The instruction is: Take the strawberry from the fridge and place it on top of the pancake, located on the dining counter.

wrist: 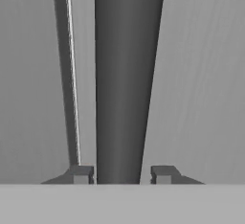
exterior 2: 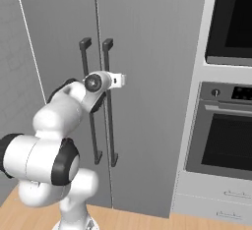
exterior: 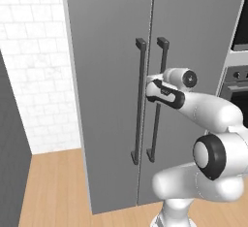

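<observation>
The hand [wrist: 122, 175] has its open fingers around 1 dark door handle [wrist: 125, 79] of the closed fridge [exterior: 106, 124], ready to pull it open.

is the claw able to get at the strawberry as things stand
Probably not yet. Both doors of the fridge look shut, so anything inside is closed off. The claw has its fingers either side of a dark door handle, so pulling that door open seems the likely way in.
</observation>
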Controlling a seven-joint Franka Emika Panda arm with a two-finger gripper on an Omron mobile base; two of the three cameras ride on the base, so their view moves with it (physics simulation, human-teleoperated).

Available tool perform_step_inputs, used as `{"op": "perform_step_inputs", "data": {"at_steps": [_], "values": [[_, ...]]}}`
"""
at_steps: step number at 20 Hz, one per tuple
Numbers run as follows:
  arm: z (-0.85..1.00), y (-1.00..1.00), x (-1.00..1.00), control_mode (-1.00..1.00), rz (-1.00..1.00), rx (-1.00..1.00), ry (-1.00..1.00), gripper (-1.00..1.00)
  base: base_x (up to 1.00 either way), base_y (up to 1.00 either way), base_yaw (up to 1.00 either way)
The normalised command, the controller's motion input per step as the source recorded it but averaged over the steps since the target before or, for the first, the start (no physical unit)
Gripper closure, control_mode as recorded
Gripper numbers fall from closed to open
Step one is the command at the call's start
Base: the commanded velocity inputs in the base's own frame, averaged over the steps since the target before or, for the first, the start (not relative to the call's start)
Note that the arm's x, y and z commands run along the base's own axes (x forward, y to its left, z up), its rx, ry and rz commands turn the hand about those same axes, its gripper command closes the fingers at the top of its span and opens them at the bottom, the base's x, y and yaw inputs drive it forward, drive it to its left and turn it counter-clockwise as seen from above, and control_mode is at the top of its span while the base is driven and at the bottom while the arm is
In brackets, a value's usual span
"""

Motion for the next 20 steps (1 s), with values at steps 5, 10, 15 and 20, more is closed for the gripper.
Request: {"op": "perform_step_inputs", "data": {"at_steps": [5, 10, 15, 20], "values": [[0.00, -0.17, -0.41, -1.00, -0.04, 0.00, 0.13, 1.00, 0.00, 0.00, 0.00], [0.00, -0.61, -0.82, -1.00, -0.04, 0.01, 0.16, 1.00, 0.00, 0.00, 0.00], [0.00, -0.83, -0.99, -1.00, 0.00, 0.07, 0.02, 1.00, 0.00, 0.00, 0.00], [0.00, -1.00, -1.00, -1.00, 0.01, 0.08, -0.01, 1.00, 0.00, 0.00, 0.00]]}}
